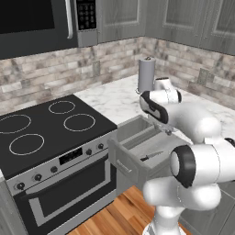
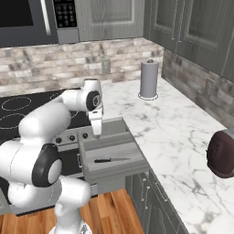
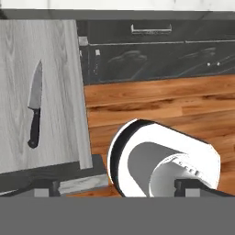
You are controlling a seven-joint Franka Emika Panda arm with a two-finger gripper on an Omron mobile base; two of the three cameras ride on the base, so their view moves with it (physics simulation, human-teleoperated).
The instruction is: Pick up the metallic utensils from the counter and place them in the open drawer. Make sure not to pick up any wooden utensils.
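Knife point(image 3: 35, 106) lies flat at centre left of the hand view, on the pale floor of the open drawer point(image 3: 64, 69), blade toward the top, black handle below. In the right base view the knife point(image 2: 111, 160) sits mid-drawer at lower centre. Above it the gripper point(image 2: 97, 131) hangs with jaws wide, holding nothing. Counter point(image 2: 178, 132) spreads right.
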